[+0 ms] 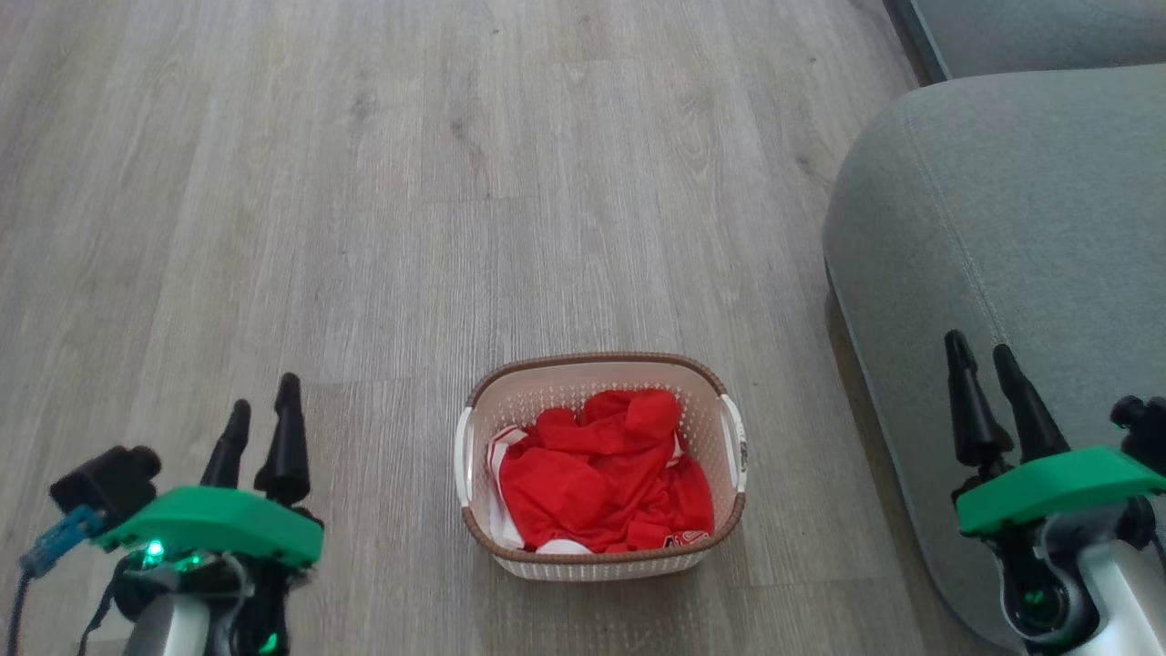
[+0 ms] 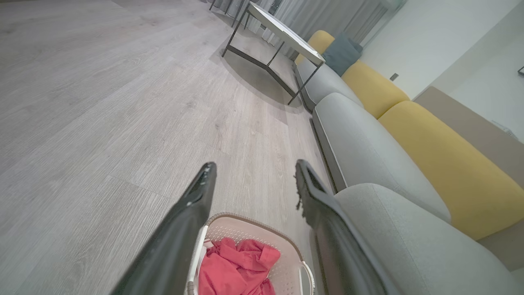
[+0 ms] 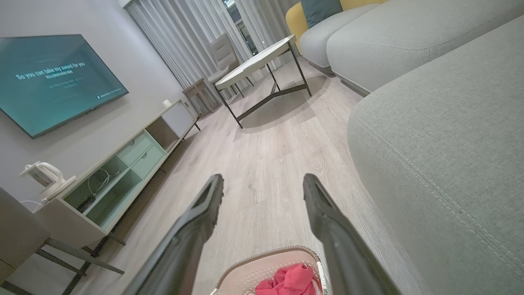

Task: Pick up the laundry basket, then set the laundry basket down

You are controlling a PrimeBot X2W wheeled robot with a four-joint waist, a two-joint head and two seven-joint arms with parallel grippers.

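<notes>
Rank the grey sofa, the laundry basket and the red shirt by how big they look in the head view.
Largest: grey sofa, though cropped by the frame.
Then: laundry basket.
Smallest: red shirt, lying inside it.

Grey-wood floor (image 1: 364, 182) with laundry basket (image 1: 592, 567) and grey sofa (image 1: 1002, 228)

The cream laundry basket (image 1: 601, 565), holding a red jersey, sits upright on the floor.

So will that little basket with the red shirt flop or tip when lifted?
Probably keeps its shape: the laundry basket looks like rigid perforated plastic. Likely light, holding only a crumpled jersey. Lifted by one white handle alone, it might tilt.
</notes>
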